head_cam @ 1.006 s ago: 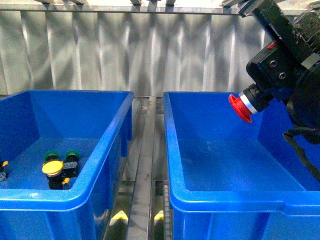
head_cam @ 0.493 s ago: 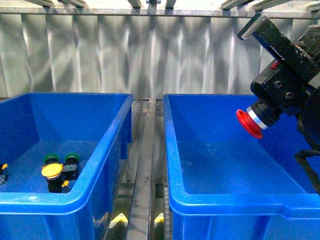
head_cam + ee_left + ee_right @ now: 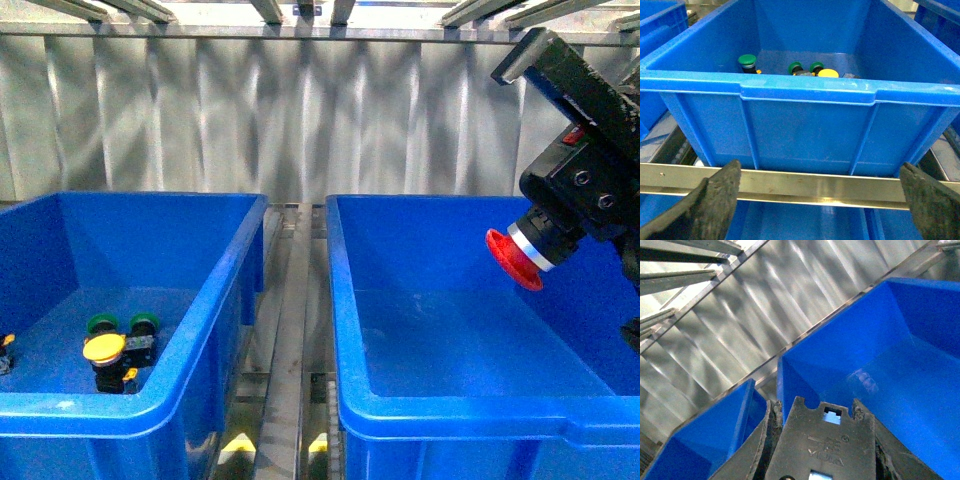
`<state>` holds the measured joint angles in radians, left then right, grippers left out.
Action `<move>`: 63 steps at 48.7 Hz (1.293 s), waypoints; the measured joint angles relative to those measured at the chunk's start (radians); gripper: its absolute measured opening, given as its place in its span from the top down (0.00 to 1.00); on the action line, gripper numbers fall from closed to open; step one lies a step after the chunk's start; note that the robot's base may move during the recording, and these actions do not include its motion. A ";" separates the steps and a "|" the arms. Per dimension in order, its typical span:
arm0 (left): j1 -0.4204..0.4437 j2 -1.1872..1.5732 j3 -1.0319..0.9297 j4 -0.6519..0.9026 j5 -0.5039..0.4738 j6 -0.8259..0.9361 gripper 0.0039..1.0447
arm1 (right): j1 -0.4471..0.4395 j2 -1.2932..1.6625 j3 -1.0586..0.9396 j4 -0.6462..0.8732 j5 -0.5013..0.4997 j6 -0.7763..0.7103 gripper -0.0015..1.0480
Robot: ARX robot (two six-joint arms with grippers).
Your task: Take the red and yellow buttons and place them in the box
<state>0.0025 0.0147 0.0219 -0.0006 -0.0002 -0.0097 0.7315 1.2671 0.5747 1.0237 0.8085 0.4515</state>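
Box [image 3: 345,300]: thick rolled rim all round, inside bare & wide open, floor in full view. Red button [image 3: 515,260] hangs over the box's inside, close to its right wall, w/ nothing btwn it and the floor. Cap tilts down toward the box's middle, w/ a silver collar behind it. Its dark body is clamped in the right claw [image 3: 568,215]. In the right wrist view, fingers [image 3: 769,440] sit tight on both sides of the grey body, and the box lies beyond.

Left of the box, across a narrow gap w/ metal rails [image 3: 290,330], stands a 2nd bin [image 3: 215,290], same blue, same rim. On its floor, well left of the box, is the yellow button [image 3: 104,347]: round cap up, black body under it. Green buttons [image 3: 144,322] lie just behind; touching or not, can't tell. A corrugated metal wall [image 3: 250,110] runs behind the box and the 2nd bin.

Left claw [image 3: 819,172]: fingers wide apart, holding nothing, low outside the 2nd bin's ribbed near wall. A metal bar [image 3: 815,182] runs across just under that wall.
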 joint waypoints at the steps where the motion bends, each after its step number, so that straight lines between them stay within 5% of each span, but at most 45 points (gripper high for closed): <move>1: 0.000 0.000 0.000 0.000 0.000 0.001 0.05 | -0.002 -0.005 -0.001 -0.006 0.000 0.002 0.70; 30: -0.001 0.000 0.000 0.000 -0.001 0.002 0.07 | -0.146 -0.219 -0.116 -0.172 -0.047 0.156 0.70; 46: -0.001 0.000 0.000 0.000 -0.002 0.002 0.07 | -0.309 -0.307 -0.160 -0.261 -0.149 0.210 0.70; 63: -0.001 0.000 0.000 0.000 0.003 0.003 0.07 | -0.451 -0.114 0.024 -0.329 -0.314 -0.090 0.70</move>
<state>0.0017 0.0147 0.0216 -0.0002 0.0032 -0.0071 0.2806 1.1530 0.5983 0.6945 0.4942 0.3614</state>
